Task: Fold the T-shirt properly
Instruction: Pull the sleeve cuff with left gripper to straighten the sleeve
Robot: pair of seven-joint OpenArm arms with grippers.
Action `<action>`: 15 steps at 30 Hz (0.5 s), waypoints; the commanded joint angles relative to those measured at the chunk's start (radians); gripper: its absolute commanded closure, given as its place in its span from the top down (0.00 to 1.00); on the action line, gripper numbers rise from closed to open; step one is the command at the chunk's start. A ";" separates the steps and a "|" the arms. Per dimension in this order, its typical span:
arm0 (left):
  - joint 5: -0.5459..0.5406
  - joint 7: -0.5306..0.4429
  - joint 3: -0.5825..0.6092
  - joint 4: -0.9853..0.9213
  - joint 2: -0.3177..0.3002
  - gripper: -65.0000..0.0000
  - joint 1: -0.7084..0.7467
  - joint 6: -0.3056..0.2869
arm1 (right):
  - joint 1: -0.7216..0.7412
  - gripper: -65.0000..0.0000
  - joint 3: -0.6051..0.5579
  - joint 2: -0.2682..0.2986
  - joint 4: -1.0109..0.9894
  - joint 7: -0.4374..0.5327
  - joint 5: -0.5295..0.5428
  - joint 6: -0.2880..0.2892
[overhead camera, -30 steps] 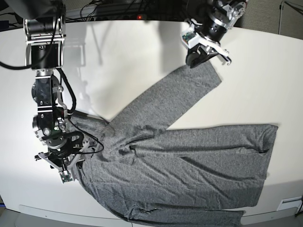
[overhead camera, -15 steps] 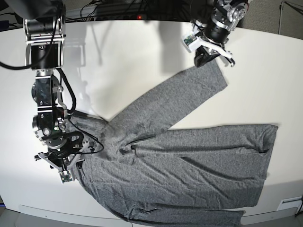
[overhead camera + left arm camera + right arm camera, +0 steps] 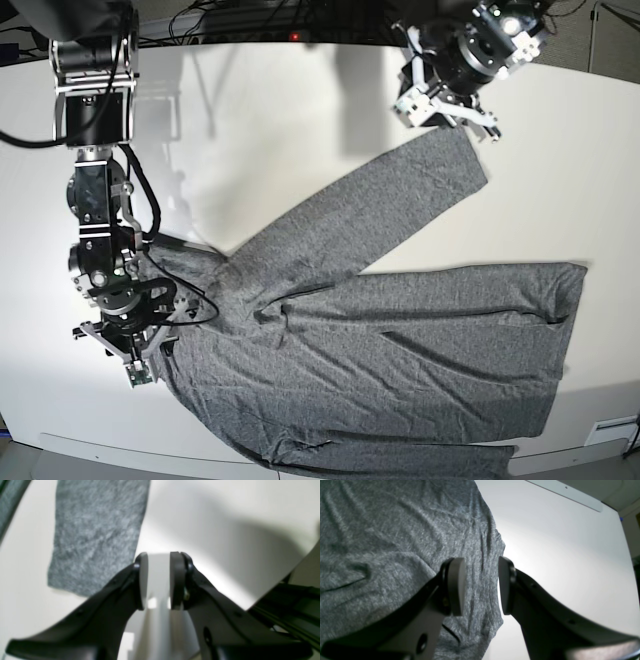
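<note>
A: T-shirt (image 3: 380,330) lies flat on table (image 3: 280,130), sleeve running diagonally up toward your left gripper (image 3: 447,108).

B: Left's parted, empty, just past cuff. Right gripper (image 3: 480,585), also parted, straddles shirt's shoulder edge, holding nothing.

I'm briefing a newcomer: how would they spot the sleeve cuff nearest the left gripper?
On the white table, find the heather-grey long-sleeved knit T-shirt. One sleeve angles away toward the far edge; its squared cuff lies flat beside the black left gripper, unlike the other sleeve.
</note>
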 commanded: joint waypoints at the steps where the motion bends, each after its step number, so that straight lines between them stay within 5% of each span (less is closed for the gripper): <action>1: -0.027 -0.020 -0.034 0.016 -0.006 0.23 -0.005 -0.009 | 0.030 0.35 0.006 0.011 0.016 0.024 0.005 -0.005; 8: -0.158 -0.018 -0.222 0.016 -0.006 0.41 -0.005 -0.076 | 0.030 0.35 0.006 0.011 0.016 0.014 0.005 -0.005; 15: -0.169 -0.008 -0.230 -0.037 -0.006 0.42 -0.002 -0.076 | 0.030 0.35 0.006 0.011 0.016 0.006 0.005 -0.005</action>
